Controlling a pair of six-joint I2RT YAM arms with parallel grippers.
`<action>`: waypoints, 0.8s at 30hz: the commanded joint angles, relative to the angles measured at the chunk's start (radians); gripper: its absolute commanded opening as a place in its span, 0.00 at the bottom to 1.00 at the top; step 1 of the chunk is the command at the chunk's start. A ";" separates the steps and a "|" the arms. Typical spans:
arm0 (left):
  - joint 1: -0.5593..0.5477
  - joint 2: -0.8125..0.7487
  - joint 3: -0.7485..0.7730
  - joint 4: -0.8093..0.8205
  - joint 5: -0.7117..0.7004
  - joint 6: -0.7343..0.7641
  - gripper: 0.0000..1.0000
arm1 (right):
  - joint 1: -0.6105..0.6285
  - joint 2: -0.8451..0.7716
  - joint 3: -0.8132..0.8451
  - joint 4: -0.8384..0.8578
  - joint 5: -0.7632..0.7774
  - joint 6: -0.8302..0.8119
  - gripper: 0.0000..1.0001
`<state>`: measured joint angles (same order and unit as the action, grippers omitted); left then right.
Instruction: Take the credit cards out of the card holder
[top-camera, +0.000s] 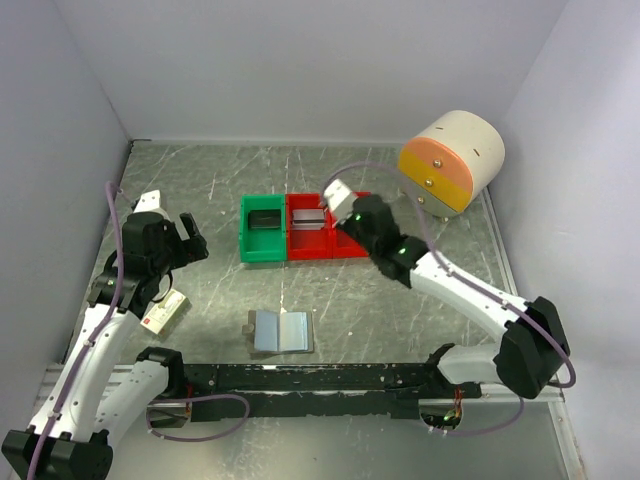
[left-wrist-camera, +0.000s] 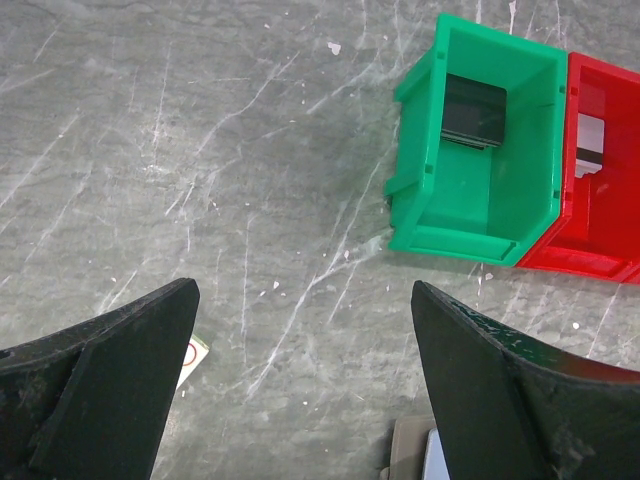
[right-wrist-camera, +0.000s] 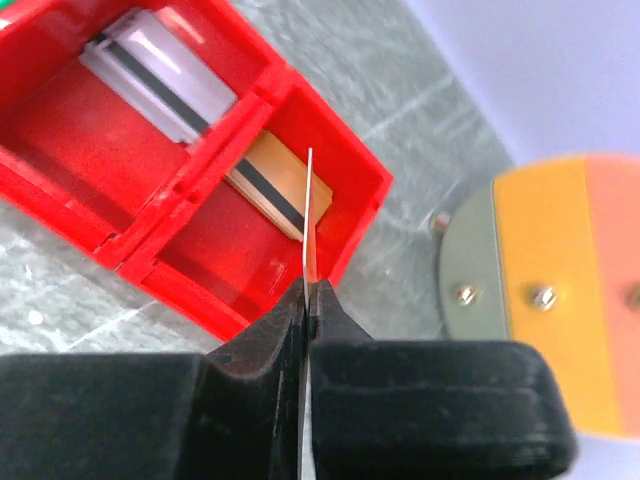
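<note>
The card holder (top-camera: 280, 331) lies open on the table near the front, grey with pale blue pockets; its corner shows in the left wrist view (left-wrist-camera: 412, 450). My right gripper (top-camera: 345, 207) is shut on a thin credit card, seen edge-on (right-wrist-camera: 309, 215), above the right red bin (right-wrist-camera: 345, 150). An orange-tan credit card (right-wrist-camera: 268, 178) lies in that bin. My right gripper (right-wrist-camera: 309, 292) has its jaws pressed together on the card. My left gripper (top-camera: 193, 238) is open and empty, to the left above the bare table (left-wrist-camera: 302, 290).
A green bin (top-camera: 263, 228) holds a dark card (left-wrist-camera: 473, 110). The middle red bin (top-camera: 308, 228) holds a pale striped card (right-wrist-camera: 160, 75). A small white-and-red box (top-camera: 165, 312) lies at left. A cream drum with an orange face (top-camera: 450, 160) stands at the back right.
</note>
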<state>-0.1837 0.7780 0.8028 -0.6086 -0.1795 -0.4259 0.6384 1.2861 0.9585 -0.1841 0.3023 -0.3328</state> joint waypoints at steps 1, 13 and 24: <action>0.006 -0.003 -0.004 0.037 0.008 0.007 1.00 | 0.143 0.029 -0.107 0.226 0.206 -0.481 0.00; 0.006 -0.017 -0.009 0.040 0.007 0.007 1.00 | -0.018 0.165 0.031 0.043 -0.203 -0.553 0.00; 0.006 0.001 -0.010 0.050 0.034 0.018 1.00 | -0.089 0.299 0.112 -0.015 -0.318 -0.503 0.00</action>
<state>-0.1837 0.7784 0.8024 -0.5945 -0.1699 -0.4248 0.5507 1.5436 1.0565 -0.1802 0.0196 -0.8448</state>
